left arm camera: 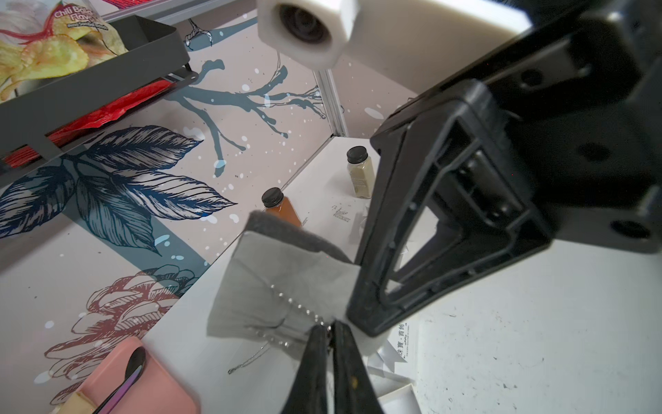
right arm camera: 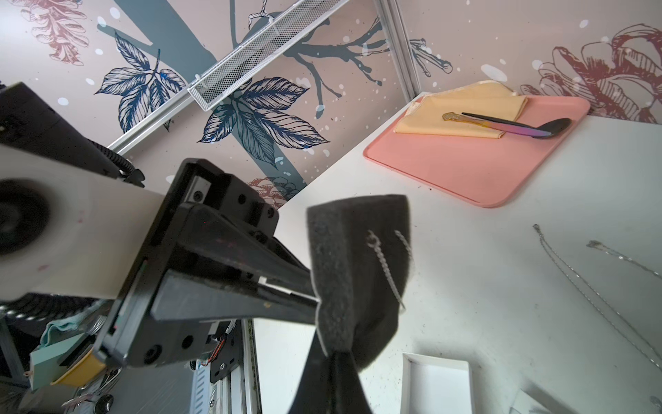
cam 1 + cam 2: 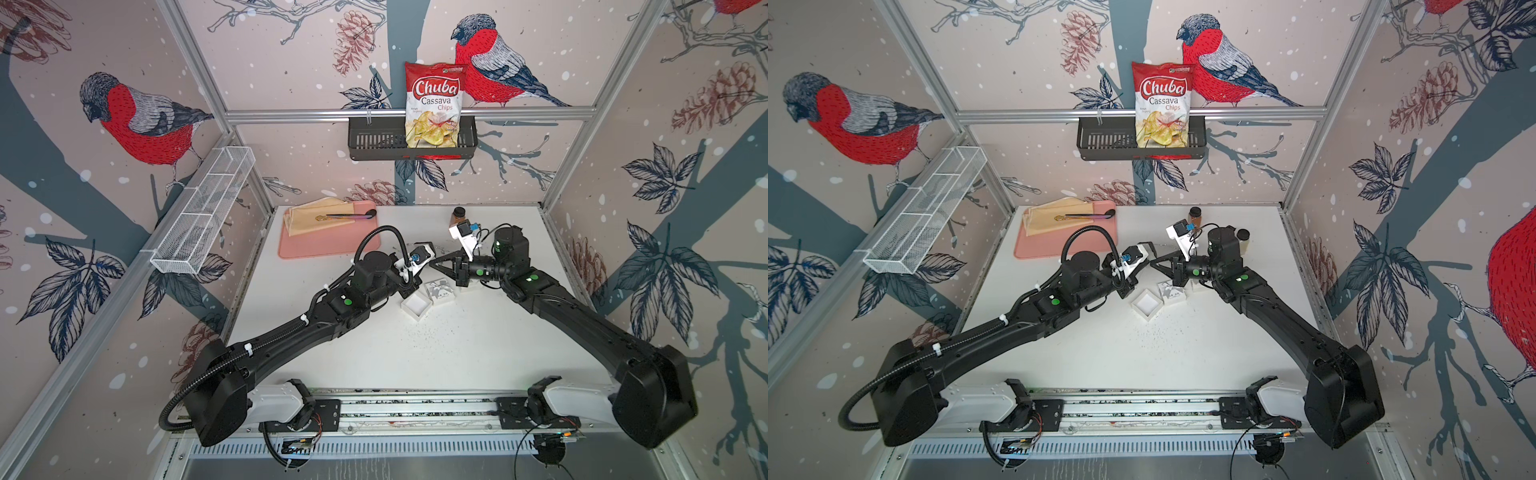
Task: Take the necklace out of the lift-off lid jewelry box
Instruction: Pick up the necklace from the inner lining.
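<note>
Wallpaper [image 3: 291,62] of red-breasted birds, leaves and pine cones covers the three walls, framed by aluminium rails. The table [image 3: 457,353] is flat matte white, peppered with dark specks. Two black jointed arms meet over its middle.

A long white wire-mesh basket [image 3: 203,216] hangs on one side wall. A black slotted metal basket [image 3: 374,141] on the back rail holds a glossy chip bag [image 3: 434,104]. A smooth pink tray [image 3: 328,245] with rounded corners sits at the back, bearing a folded yellow cloth [image 3: 316,218] and an iridescent spoon [image 3: 353,215]. Two black-capped bottles, one amber [image 1: 281,211] and one pale [image 1: 360,175], stand behind the grippers.

The square white box [image 3: 417,306] lies open, its printed lid [image 3: 440,289] touching it.

The right gripper [image 2: 336,353] is clamped on a dark foam pad [image 2: 351,258], lifted clear of the box. The necklace [image 1: 297,304], a fine silver beaded chain, crosses the pad's grey face. The left gripper [image 1: 331,328] is pinched closed on it at the pad's edge. Thin chain trails below; whether it touches the table cannot be told.
</note>
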Controlling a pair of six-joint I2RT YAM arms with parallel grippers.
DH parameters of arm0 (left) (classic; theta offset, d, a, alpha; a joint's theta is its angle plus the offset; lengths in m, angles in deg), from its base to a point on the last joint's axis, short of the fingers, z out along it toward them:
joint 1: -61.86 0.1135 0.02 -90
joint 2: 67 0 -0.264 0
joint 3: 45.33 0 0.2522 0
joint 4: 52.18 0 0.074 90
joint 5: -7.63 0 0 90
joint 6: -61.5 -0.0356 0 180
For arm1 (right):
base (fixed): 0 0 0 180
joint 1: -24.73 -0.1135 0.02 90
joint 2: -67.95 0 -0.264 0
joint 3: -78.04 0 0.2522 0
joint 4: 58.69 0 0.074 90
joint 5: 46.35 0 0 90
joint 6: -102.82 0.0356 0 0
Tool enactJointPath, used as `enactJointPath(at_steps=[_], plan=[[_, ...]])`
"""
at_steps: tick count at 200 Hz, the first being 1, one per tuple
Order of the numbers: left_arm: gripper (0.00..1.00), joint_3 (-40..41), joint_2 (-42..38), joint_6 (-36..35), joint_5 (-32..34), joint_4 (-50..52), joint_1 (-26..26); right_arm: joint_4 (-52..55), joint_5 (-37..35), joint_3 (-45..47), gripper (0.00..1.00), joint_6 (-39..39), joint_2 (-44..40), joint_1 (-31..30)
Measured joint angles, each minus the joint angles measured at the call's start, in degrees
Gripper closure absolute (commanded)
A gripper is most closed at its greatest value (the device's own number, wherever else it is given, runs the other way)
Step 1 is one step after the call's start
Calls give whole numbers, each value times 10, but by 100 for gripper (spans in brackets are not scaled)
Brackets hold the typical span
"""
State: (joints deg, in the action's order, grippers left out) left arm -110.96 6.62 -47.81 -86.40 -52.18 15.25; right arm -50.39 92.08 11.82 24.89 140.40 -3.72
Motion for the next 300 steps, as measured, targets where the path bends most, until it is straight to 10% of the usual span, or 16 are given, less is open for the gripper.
enactJointPath(at_steps=[157, 300], plan=[[100, 27, -47, 26, 70, -6, 5, 45, -77, 0, 100, -32, 17, 1], [100, -44, 4, 85, -18, 5, 180, 61, -19, 54, 100, -59, 54, -29]])
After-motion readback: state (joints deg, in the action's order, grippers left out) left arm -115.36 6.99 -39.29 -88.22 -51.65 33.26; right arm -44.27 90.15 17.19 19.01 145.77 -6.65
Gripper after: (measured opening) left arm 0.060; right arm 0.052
